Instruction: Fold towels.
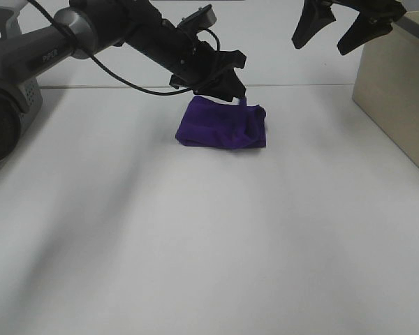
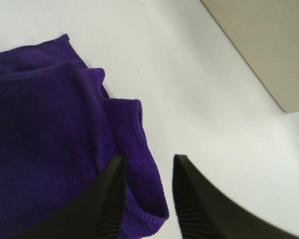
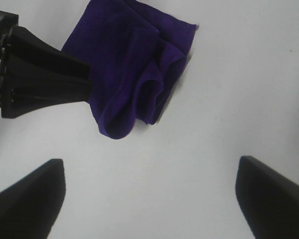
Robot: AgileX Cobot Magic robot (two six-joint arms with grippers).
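Note:
The deep purple towel [image 1: 222, 125] lies folded and bunched on the white table, toward the far middle. It also shows in the left wrist view [image 2: 40, 149] and the right wrist view [image 3: 124, 64]. My left gripper [image 1: 236, 89] is well above the towel's far right corner. Its jaws [image 2: 147, 199] stand slightly apart, with a hemmed fold of the towel showing below the gap, not pinched. The left gripper also shows in the right wrist view [image 3: 85, 85], above the towel. My right gripper [image 1: 341, 28] hangs wide open and empty, high at the far right [image 3: 149, 199]. The care tag cannot be made out clearly.
A beige box [image 1: 398, 91] stands along the table's right side and shows in the left wrist view [image 2: 269, 45]. Part of the left arm is at the far left. White table [image 1: 209, 244] stretches in front of the towel.

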